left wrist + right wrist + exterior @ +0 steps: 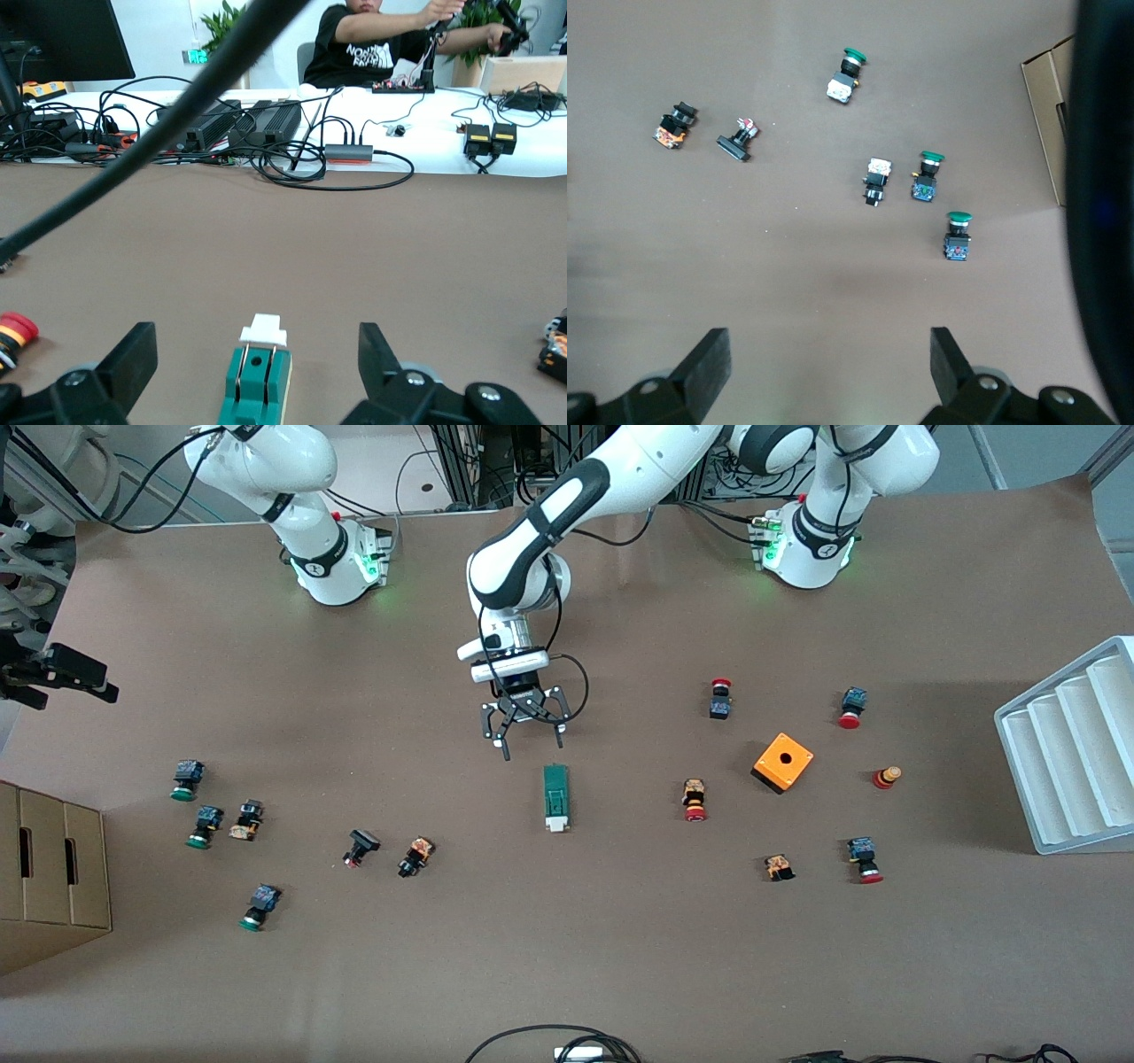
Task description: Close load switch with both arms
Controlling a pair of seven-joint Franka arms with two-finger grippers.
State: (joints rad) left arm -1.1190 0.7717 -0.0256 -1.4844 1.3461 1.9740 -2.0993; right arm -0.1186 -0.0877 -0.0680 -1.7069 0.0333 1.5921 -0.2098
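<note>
Front view, left gripper (530, 741): on the arm based at the view's right, reaching toward the middle of the tabletop (567, 957); fingers spread wide and holding nothing, held well above the tabletop, short of the load switch's end that lies farther from the camera.
Front view, load switch (556, 797): green bar lying flat near the middle of the tabletop, its long side running toward the camera, white block at the nearer end.
Front view, right gripper: at the view's left edge, high above the tabletop; the right arm's base and first links show at the top.
Front view, surroundings: orange box with a hole (783, 763) toward the left arm's end, red-capped buttons scattered around it; green-capped buttons and a cardboard box (49, 868) toward the right arm's end; a white ribbed tray (1076, 744) at the left arm's edge.

Left wrist view, left gripper (257, 381): both fingers (133, 354) spread apart, with the load switch (257, 381) between them, touching neither.
Left wrist view, load switch: the green body points away from the wrist, with the white block at its outer end.

Right wrist view, right gripper (828, 372): fingers (709, 359) released and spread, empty, high over bare brown tabletop.
Right wrist view, tabletop items: green-capped push-buttons (958, 235) lie well apart from the fingers, with the cardboard box (1045, 124) at the frame's edge.
</note>
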